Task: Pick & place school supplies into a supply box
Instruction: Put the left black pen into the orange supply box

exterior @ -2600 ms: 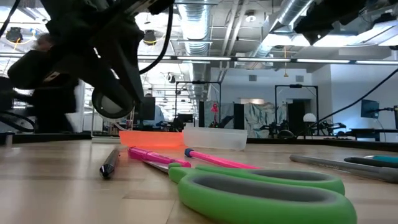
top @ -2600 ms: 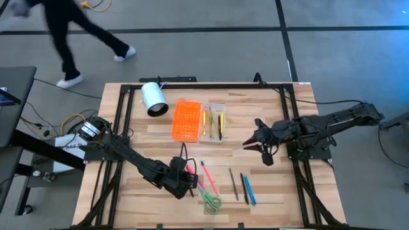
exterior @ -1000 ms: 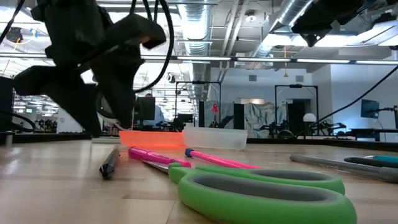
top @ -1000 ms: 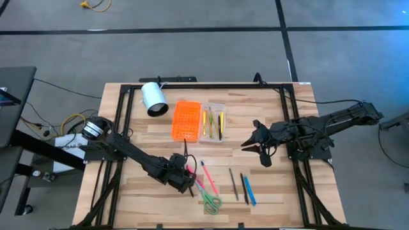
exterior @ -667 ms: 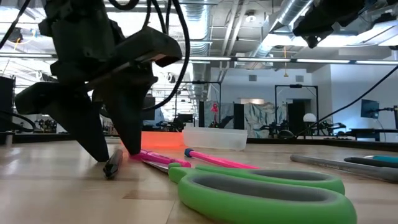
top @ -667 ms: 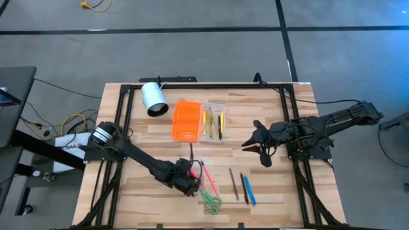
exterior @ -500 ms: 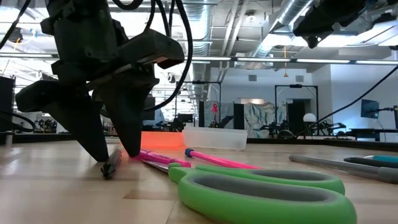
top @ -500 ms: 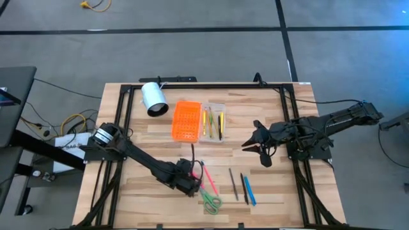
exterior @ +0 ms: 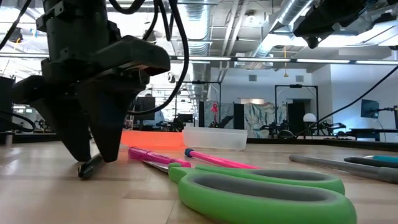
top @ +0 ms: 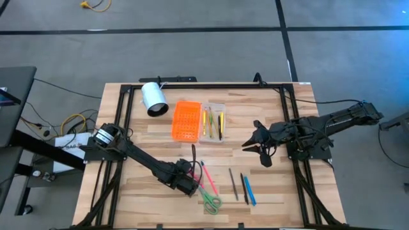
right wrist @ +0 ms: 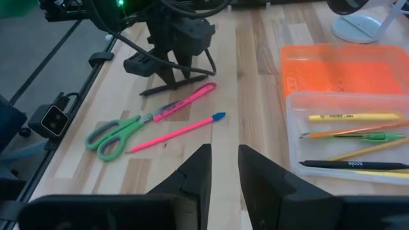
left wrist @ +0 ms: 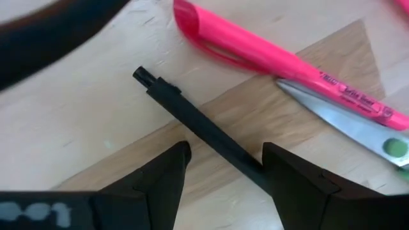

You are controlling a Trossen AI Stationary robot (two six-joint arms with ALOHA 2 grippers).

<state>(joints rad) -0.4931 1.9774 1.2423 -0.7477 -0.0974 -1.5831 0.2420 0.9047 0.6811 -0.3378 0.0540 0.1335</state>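
Observation:
A black pen (left wrist: 192, 118) lies flat on the table. My left gripper (exterior: 93, 152) stands over it, open, its fingertips down at the tabletop with one on either side of the shaft. Beside it lie a pink highlighter (left wrist: 255, 48), a pink pencil (top: 208, 176) and green-handled scissors (exterior: 261, 193). The supply box has a clear tray (top: 214, 121) with several pencils in it, and its orange lid (top: 186, 120) lies next to the tray. My right gripper (top: 248, 145) hovers to the right of the box, holding nothing, with a narrow gap between its fingers. My left gripper straddles the black pen's shaft, fingers pointing down from above and set across the pen. One finger (left wrist: 287, 179) touches the shaft (left wrist: 246, 160). The other finger (left wrist: 163, 179) stands a little apart from it. The pen rests on the table.
A white cylinder (top: 153, 99) lies on its side at the far left of the table. A grey pen, another black pen and a blue pen (top: 248, 190) lie on the wood to the right of the scissors. Black frame rails run along the table's edges.
My left gripper has come down to the tabletop over the black pen, shifting slightly toward the right and near edges and straightening from a tilt. Its jaws have opened wider. The pen's near end has slid toward the table's left.

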